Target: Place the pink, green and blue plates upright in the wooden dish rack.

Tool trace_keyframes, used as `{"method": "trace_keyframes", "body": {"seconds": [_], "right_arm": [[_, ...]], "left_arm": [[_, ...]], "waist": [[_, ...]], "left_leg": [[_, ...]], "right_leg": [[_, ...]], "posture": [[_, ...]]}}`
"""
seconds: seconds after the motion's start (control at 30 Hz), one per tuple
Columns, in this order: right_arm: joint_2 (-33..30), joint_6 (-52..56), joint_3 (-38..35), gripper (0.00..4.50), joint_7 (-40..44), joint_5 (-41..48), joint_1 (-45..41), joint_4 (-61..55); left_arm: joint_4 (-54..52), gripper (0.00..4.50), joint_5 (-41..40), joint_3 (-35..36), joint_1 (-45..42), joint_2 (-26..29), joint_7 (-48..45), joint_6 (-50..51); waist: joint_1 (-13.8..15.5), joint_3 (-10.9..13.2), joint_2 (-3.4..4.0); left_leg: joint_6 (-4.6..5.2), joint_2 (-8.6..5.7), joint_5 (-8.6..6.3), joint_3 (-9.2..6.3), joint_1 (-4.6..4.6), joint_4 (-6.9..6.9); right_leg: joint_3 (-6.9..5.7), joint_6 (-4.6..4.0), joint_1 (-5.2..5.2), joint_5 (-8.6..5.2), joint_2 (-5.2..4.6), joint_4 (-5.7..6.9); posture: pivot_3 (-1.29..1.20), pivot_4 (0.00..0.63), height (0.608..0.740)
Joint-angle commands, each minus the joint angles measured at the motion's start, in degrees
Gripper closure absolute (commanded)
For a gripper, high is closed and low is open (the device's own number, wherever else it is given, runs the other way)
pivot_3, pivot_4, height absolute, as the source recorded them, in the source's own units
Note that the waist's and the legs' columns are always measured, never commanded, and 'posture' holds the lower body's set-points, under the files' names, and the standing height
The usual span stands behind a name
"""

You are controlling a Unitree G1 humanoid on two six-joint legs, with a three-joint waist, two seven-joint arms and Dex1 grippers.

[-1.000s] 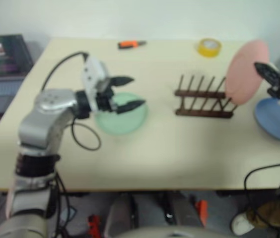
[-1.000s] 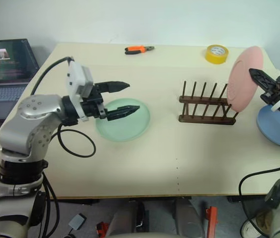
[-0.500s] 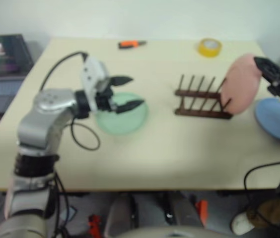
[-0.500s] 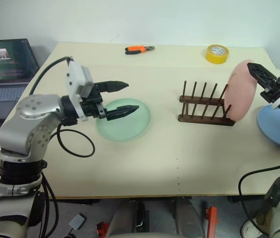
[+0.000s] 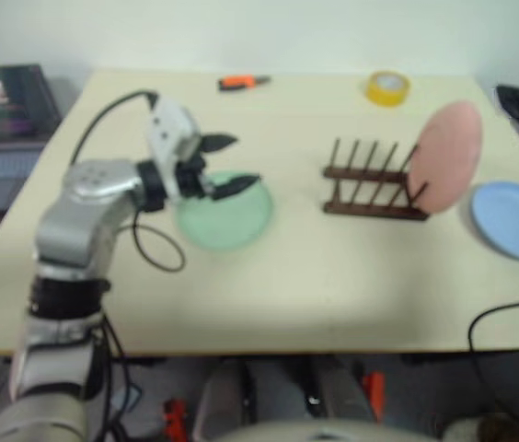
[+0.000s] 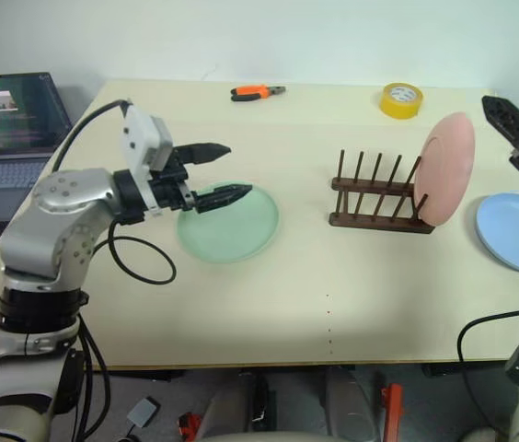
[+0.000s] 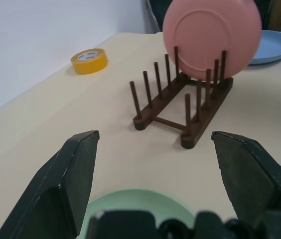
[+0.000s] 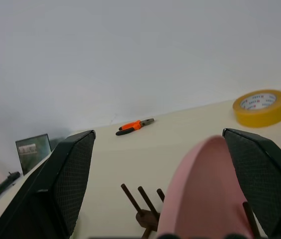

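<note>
Now pink plate point(image 6: 445, 168) stands racked, just beside open right hand point(image 6: 517, 129)

No words, numbers or brand names can be read anywhere in these views. The yellow tape roll point(image 8: 260, 107) at the far edge of the table point(image 6: 333, 304) has small red printed marks on the white inner ring of its core, too small to make out. The open laptop point(image 6: 11, 115) to the left of the table shows a lit screen with coloured patches, none legible.
</note>
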Motion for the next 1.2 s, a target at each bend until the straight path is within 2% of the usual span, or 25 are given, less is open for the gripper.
{"method": "trace_keyframes", "body": {"seconds": [0.03, 0.2, 0.33, 0.5, 1.0, 1.2], "right_arm": [[-2.9, -0.8, 0.0, 0.03, 2.4, 0.1, 0.8, -5.2], [-5.2, 0.1, 1.4, 0.03, 5.4, 1.2, 1.8, -10.7], [-5.5, 2.3, 3.4, 0.03, 8.7, 3.9, 3.1, -17.1], [-5.5, 1.8, 6.8, 0.03, 11.0, 2.9, 5.5, -21.7], [-4.6, 0.5, 17.3, 0.03, 12.1, -1.2, 8.4, -30.4], [-4.4, 0.6, 18.4, 0.03, 12.1, -1.6, 8.2, -31.3]], "left_arm": [[0.9, 0.50, 0.6, 2.2, -1.8, 1.7, 0.8, 0.2], [2.7, 0.50, 2.0, 2.0, -1.5, 3.4, 1.5, 0.5], [4.1, 0.50, 3.1, 2.4, -1.4, 4.5, 2.2, 0.6], [6.0, 0.50, 4.4, 2.7, -1.4, 6.0, 3.0, 1.4], [6.8, 0.50, 5.3, 3.8, 2.5, 8.8, 3.6, 4.5], [8.0, 0.50, 5.9, 4.1, 3.4, 9.3, 4.5, 6.1]], "waist": [[0.0, 0.0, 0.00], [0.0, 0.0, 0.00], [0.0, 0.0, 0.00], [0.0, 0.0, -0.01], [0.1, 0.0, -0.03], [0.1, 0.0, -0.03]], "left_leg": [[0.00, 0.00, 0.00, 0.00, 0.00, 0.00], [0.00, 0.00, 0.00, 0.01, 0.01, 0.00], [0.00, 0.04, 0.00, -0.01, 0.04, 0.00], [0.00, 0.03, 0.00, -0.01, 0.01, 0.00], [-0.01, 0.04, 0.00, -0.03, 0.02, 0.04], [-0.01, 0.05, 0.00, -0.04, 0.02, 0.00]], "right_leg": [[0.00, 0.00, 0.00, 0.00, 0.00, 0.00], [0.00, -0.01, 0.00, -0.01, -0.01, 0.01], [-0.01, 0.00, 0.00, -0.01, 0.00, 0.03], [-0.02, -0.01, 0.01, -0.02, -0.03, 0.01], [-0.06, -0.04, 0.01, -0.03, -0.06, 0.03], [-0.07, -0.07, -0.01, -0.04, -0.06, 0.03]], "posture": [[0.00, 0.150, 0.740], [0.00, 0.150, 0.740], [0.00, 0.150, 0.740], [0.00, 0.150, 0.740], [0.00, 0.150, 0.740], [0.00, 0.150, 0.740]]}}
